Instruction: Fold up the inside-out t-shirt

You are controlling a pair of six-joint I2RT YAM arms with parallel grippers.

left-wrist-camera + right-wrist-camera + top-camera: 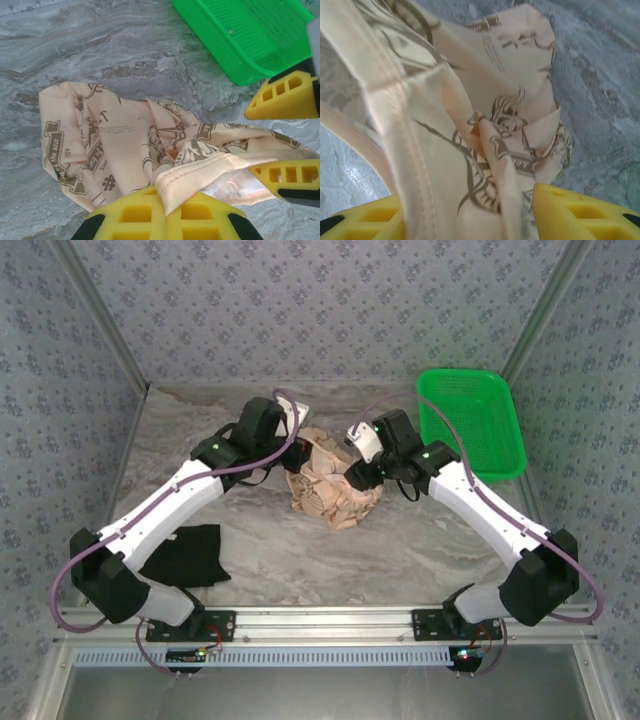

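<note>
The inside-out t-shirt (332, 488) lies crumpled in a heap at the middle of the table, peach-tan with dark drawings. My left gripper (299, 462) is at the heap's left edge and is shut on the shirt's stitched hem (200, 172), which sticks out between the yellow pads (135, 215). My right gripper (356, 474) is at the heap's right edge. In the right wrist view its jaws stand wide apart, open, with a bunch of the shirt (485, 150) hanging loosely between the fingers (580, 212). The left wrist view shows those right fingers (282, 97) spread above and below the fabric.
A green plastic basket (505, 455) stands at the back right, close behind the right arm; its mesh wall (240, 55) appears in the left wrist view. A plain black folded garment (185, 555) lies at the front left beside the left arm. Patterned walls enclose the marbled table (400, 550).
</note>
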